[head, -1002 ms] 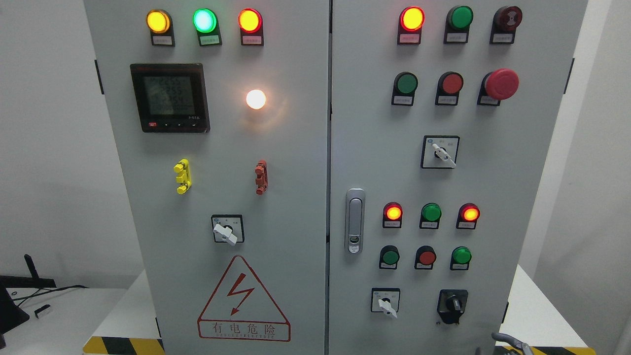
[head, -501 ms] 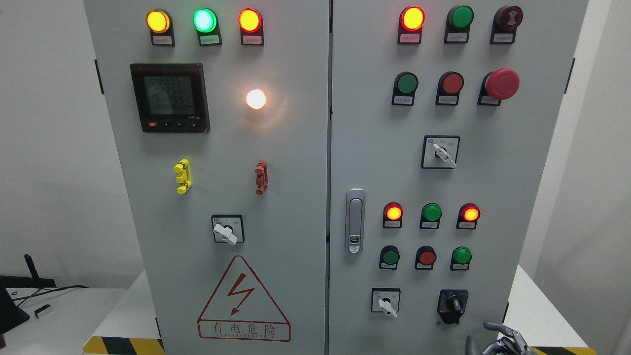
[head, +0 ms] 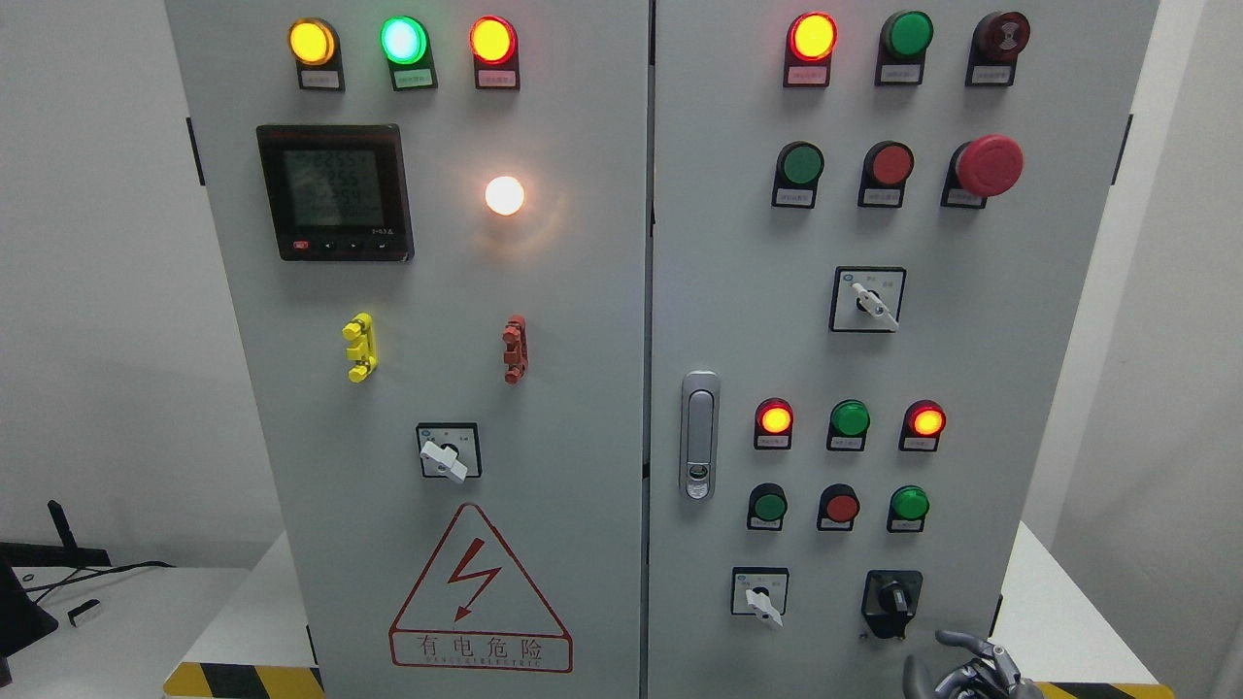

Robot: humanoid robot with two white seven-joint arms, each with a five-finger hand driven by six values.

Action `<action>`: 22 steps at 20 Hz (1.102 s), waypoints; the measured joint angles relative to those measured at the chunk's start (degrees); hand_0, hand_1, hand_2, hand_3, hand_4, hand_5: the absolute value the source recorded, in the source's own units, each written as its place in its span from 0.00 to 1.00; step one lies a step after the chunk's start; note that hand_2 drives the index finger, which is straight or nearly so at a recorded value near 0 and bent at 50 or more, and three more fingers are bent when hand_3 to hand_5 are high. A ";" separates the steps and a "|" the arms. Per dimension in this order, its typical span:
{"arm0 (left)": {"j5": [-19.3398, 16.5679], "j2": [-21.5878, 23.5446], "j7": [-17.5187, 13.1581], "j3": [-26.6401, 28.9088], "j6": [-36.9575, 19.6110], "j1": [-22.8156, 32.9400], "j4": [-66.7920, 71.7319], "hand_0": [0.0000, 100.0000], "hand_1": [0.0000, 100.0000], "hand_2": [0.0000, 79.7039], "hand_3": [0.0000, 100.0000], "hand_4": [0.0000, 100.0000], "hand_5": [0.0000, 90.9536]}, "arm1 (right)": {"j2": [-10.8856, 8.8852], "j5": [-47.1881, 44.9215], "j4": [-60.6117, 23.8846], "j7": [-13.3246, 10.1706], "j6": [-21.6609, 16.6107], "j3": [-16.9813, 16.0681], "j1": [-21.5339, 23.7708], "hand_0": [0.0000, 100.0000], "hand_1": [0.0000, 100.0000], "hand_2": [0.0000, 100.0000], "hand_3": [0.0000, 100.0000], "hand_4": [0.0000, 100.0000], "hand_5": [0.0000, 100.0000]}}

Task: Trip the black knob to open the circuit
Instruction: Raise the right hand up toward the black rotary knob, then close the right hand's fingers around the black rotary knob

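Observation:
The black knob (head: 890, 602) sits low on the right door of the grey electrical cabinet (head: 583, 320), right of a white-handled selector switch (head: 760, 594). My right hand (head: 957, 668) comes up from the bottom edge, just below and to the right of the knob. Its grey fingers (head: 961, 639) are spread and curved, holding nothing and not touching the knob. Only the upper part of the hand shows. My left hand is out of view.
Lit red, yellow, green and white lamps, push buttons and a red mushroom stop button (head: 989, 165) cover the doors. A door latch (head: 698, 434) stands left of the lower buttons. Another white selector (head: 447, 452) and a hazard triangle (head: 479, 592) are on the left door.
My right hand has risen from the bottom edge and shifted left toward the black knob, with more fingers now showing. The panel lamps and switches look unchanged.

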 measured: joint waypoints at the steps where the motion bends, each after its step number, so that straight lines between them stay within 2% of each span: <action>1: 0.00 0.00 0.00 0.00 0.00 0.00 0.00 0.12 0.39 0.00 0.00 0.00 0.00 | 0.00 -0.50 0.08 0.00 0.52 0.06 -0.20 0.35 0.62 0.41 0.79 0.94 1.00; 7: 0.00 0.00 0.00 0.00 0.00 0.00 0.00 0.12 0.39 0.00 0.00 0.00 0.00 | -0.04 -2.25 0.53 0.00 1.48 0.29 -1.44 0.36 0.63 0.41 0.79 0.94 1.00; 17: 0.00 0.00 0.00 0.00 0.00 0.00 0.00 0.12 0.39 0.00 0.00 0.00 0.00 | -0.10 -2.85 1.41 0.44 1.90 0.65 -3.14 0.35 0.66 0.47 0.87 0.96 1.00; 22: 0.00 -0.01 0.00 0.00 0.00 0.00 0.00 0.12 0.39 0.00 0.00 0.00 0.00 | -0.11 -2.86 1.77 0.45 1.96 0.98 -3.50 0.35 0.66 0.48 0.88 0.97 1.00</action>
